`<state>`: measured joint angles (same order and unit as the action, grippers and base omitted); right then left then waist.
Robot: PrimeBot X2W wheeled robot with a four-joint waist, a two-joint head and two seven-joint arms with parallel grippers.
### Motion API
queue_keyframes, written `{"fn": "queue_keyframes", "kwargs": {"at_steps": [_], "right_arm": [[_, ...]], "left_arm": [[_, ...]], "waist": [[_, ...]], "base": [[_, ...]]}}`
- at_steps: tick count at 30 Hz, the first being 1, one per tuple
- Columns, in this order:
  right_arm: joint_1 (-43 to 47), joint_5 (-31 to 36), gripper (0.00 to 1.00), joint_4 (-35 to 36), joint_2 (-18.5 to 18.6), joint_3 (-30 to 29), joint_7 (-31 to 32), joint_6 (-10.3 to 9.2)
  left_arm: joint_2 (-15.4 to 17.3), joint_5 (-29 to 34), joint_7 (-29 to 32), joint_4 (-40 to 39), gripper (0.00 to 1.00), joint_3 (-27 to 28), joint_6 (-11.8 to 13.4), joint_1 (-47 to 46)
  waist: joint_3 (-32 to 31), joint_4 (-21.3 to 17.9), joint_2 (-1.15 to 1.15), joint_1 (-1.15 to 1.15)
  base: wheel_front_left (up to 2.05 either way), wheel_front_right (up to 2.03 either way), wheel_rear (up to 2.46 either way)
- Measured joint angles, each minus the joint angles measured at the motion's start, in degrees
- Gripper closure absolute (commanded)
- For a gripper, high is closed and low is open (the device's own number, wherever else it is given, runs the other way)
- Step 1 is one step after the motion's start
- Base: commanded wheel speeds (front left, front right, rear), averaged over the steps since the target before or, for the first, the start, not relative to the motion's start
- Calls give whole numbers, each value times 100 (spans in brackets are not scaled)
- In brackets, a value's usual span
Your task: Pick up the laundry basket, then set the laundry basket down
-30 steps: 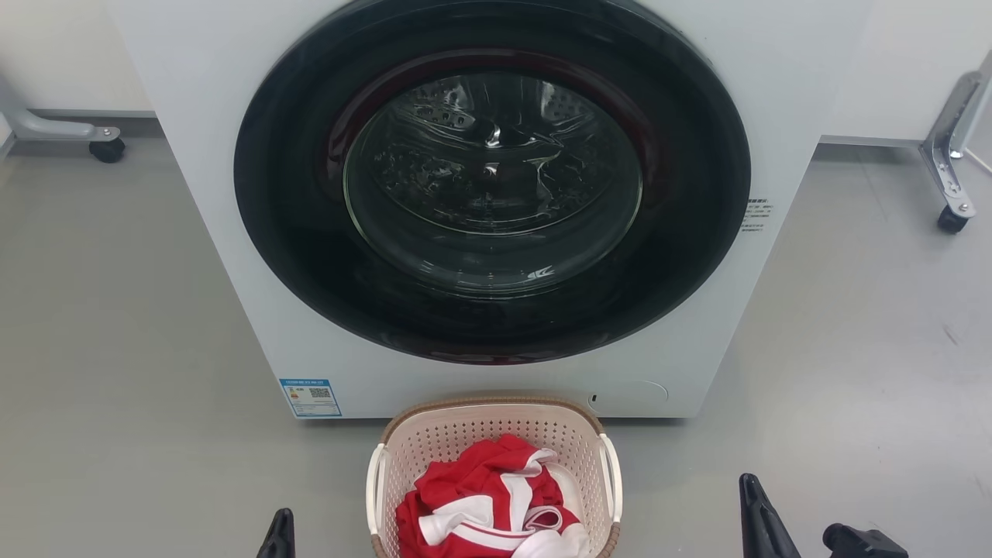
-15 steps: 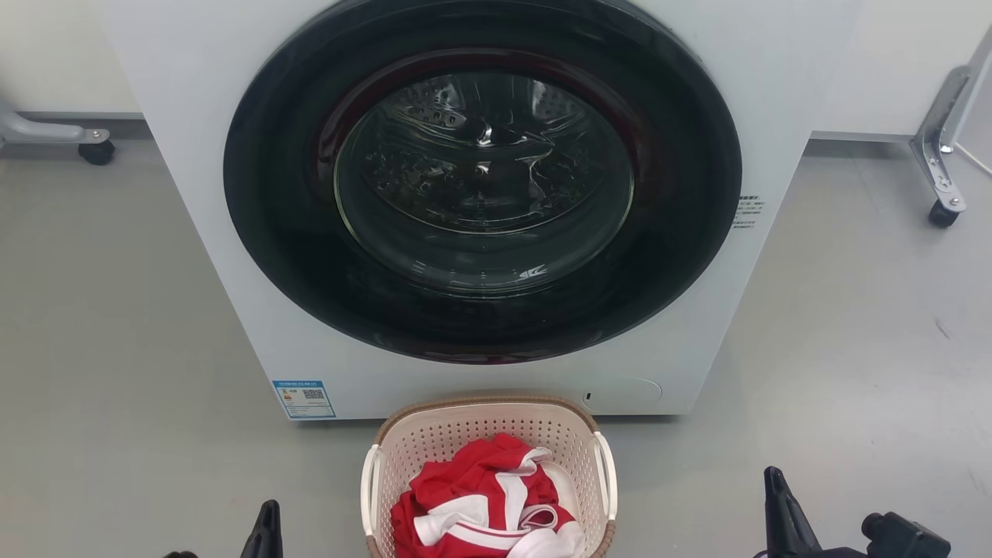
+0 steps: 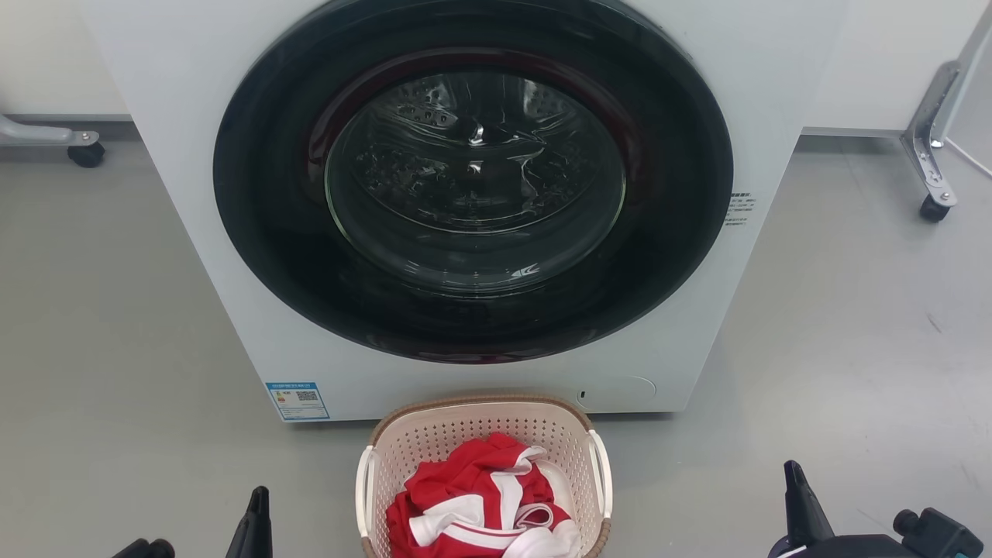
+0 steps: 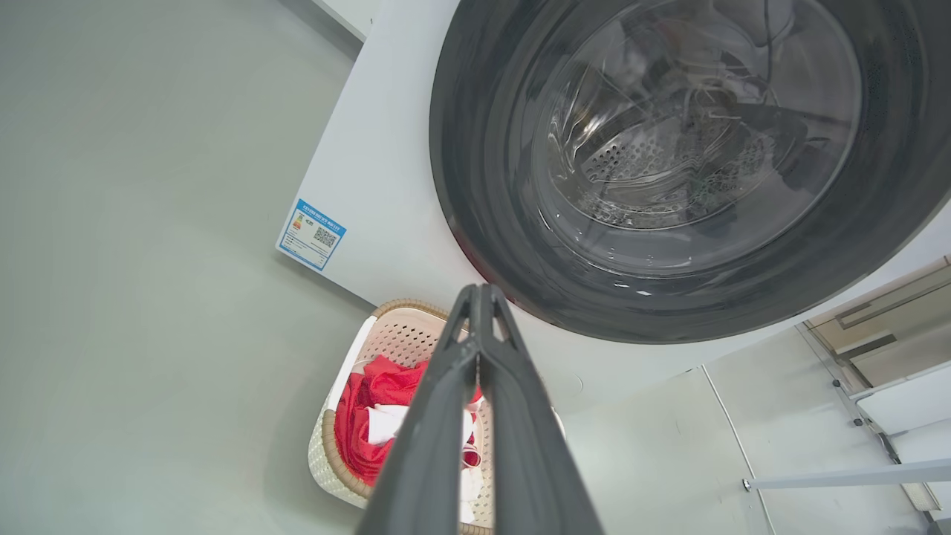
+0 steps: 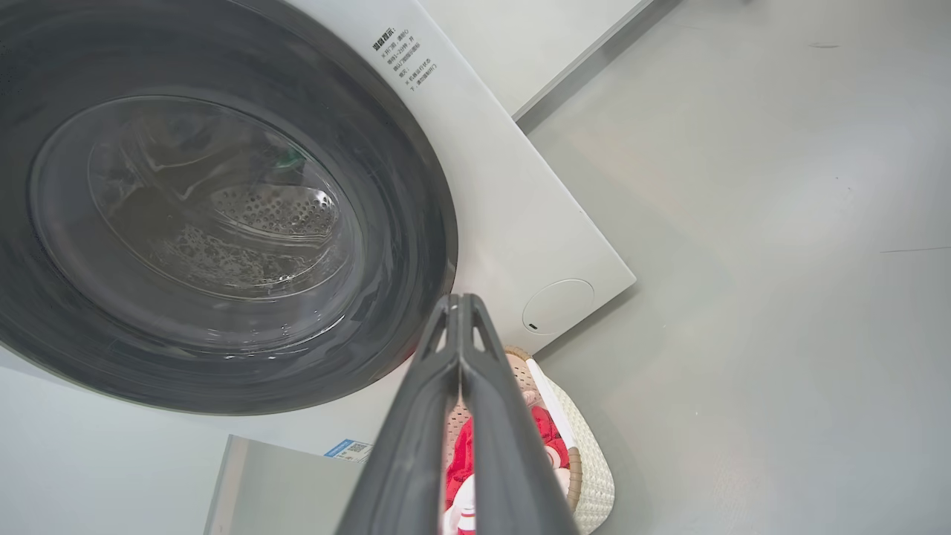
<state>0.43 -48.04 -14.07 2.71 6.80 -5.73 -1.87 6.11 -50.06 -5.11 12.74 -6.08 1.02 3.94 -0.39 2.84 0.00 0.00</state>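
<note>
In the head view, the laundry basket [image 3: 480,404] stood on the grey floor [image 3: 101,349] at bottom centre, just in front of the washing machine [image 3: 194,256], with a red and white garment [image 3: 465,496] heaped inside. Its near side was cut off by the lower edge. Its long axis seemed to run across the frame, a long side facing the door and a white handle on each short end. The left gripper [image 3: 258,515] rose at lower left and the right gripper [image 3: 798,492] at lower right, so the basket lay between them. Both were apart from it, the left one nearer its handle. A two-armed lift would probably need each gripper to move inward to its own handle.

In the left wrist view, that gripper's fingers met at their tips, closed on nothing. The basket sat at lower centre-left, partly behind them, its cream wall [image 4: 327,468] to their left.

In the right wrist view, the right gripper's fingers likewise pressed together, empty. The basket showed at bottom centre-right, its perforated wall [image 5: 594,475] just right of the fingers, below the machine's corner.
</note>
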Motion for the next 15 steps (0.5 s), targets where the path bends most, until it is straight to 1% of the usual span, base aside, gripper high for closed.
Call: {"fn": "queue_keyframes", "kwargs": {"at_steps": [15], "right_arm": [[-119, -1143, 100, -97, -5, -378, 324, 242]], "left_arm": [[-90, -1091, 302, 114, 100, 292, -209, -187]], "waist": [[13, -76, 0, 0]], "base": [[0, 0, 0]]}}
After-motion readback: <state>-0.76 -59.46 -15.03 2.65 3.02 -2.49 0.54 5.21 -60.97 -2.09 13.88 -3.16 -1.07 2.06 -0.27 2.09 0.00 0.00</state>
